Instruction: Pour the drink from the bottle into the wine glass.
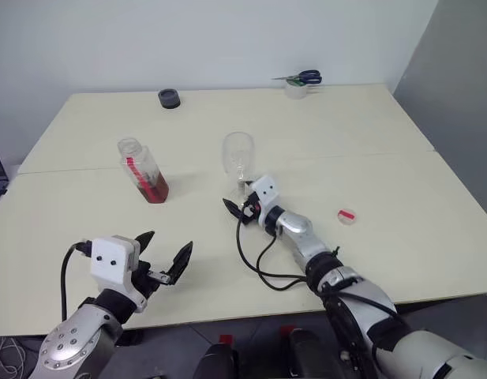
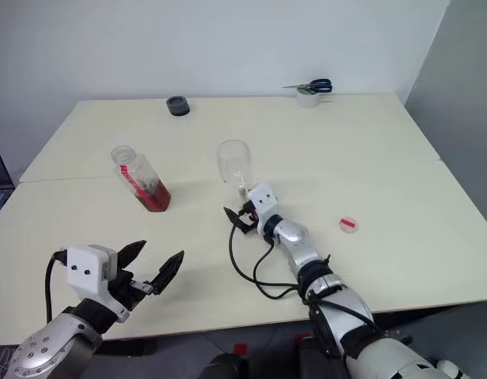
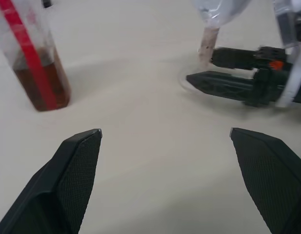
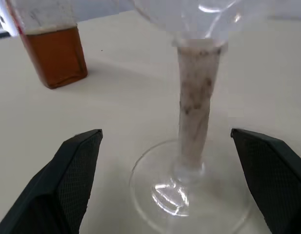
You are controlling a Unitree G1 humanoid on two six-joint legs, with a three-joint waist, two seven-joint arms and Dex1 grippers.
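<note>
Wine glass (image 4: 196, 122) stands between the open right tool's (image 1: 237, 209) fingers, seemingly untouched.

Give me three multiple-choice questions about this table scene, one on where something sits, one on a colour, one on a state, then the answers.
1. Where is the red cap?
A. on the bottle
B. on the table, right of the wine glass
C. in the left gripper

2. The drink is:
A. reddish-brown
B. green
C. clear

3. The right gripper is:
A. shut on the stem
B. open, fingers either side of the stem
C. shut on the bottle

Answers: B, it lies apart on the table; A, seen low in the bottle; B, gaps show beside the wine glass stem.
</note>
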